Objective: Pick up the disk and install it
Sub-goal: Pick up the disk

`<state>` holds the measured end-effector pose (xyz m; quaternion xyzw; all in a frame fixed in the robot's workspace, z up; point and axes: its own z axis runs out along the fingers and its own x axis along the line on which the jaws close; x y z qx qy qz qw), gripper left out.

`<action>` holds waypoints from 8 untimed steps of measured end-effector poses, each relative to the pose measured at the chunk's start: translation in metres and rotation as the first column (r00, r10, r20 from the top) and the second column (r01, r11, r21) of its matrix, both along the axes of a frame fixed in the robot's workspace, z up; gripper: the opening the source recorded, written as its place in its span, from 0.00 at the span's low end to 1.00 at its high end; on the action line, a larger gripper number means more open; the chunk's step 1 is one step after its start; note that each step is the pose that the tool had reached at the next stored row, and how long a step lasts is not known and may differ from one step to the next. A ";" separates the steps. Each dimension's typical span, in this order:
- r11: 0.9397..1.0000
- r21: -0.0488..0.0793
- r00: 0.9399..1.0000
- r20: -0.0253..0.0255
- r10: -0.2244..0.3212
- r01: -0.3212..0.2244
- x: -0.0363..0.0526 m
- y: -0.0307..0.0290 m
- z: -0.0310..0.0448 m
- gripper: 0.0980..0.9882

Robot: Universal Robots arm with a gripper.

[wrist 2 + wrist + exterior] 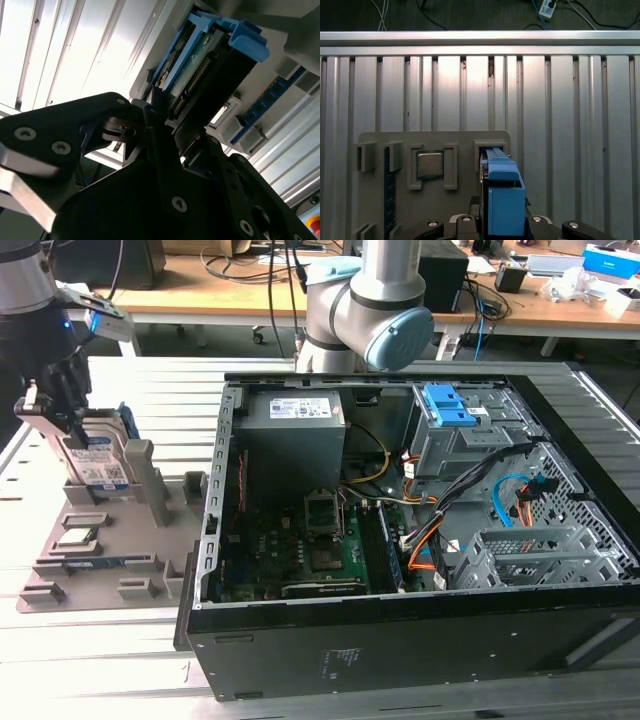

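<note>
The disk (101, 461), a silver drive with a white-and-blue label in a bright blue carrier, stands on edge at the back of the grey holder plate (100, 585), at the exterior view's left. My gripper (58, 418) comes down from above and is shut on the disk's edge. In the second wrist view the black fingers (152, 117) press against the disk (202, 70) at its connector end. The blue carrier of the disk (502, 197) rises between the gripper's links in the first wrist view. Whether the disk still rests in its slot I cannot tell.
The open computer case (212, 500) lies at the exterior view's right, with a blue drive-bay latch (450, 405), cables and a motherboard inside. A square silver chip (430, 164) sits in a pocket of the holder plate. The arm's base (365, 315) stands behind the case.
</note>
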<state>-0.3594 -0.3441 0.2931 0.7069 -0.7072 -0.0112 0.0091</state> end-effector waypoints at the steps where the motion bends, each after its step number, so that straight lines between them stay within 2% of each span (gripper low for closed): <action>1: 1.000 0.000 1.000 0.000 0.000 0.000 0.0000 0.0001 0.0016 0.30; 8: 1.000 0.000 1.000 0.000 0.000 0.000 0.0000 0.0005 0.0100 0.30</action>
